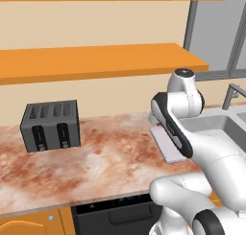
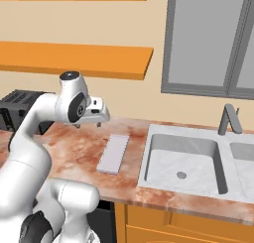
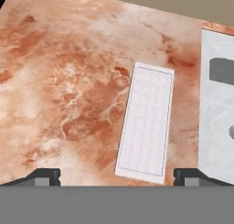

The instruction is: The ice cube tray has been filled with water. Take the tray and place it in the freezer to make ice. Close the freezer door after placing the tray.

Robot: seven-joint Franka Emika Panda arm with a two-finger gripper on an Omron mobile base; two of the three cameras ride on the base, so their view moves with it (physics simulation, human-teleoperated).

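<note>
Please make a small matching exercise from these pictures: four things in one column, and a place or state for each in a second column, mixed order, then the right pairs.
1. tray
2. toaster
3. faucet
4. end effector

A. behind the sink
B. open, above the counter
C. lying flat beside the sink
D. standing under the orange shelf

Pairs: 1-C, 2-D, 3-A, 4-B

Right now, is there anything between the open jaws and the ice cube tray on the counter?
Nothing visible. The ice cube tray lies flat and bare on the counter, beside the sink, below the open gripper.
</note>
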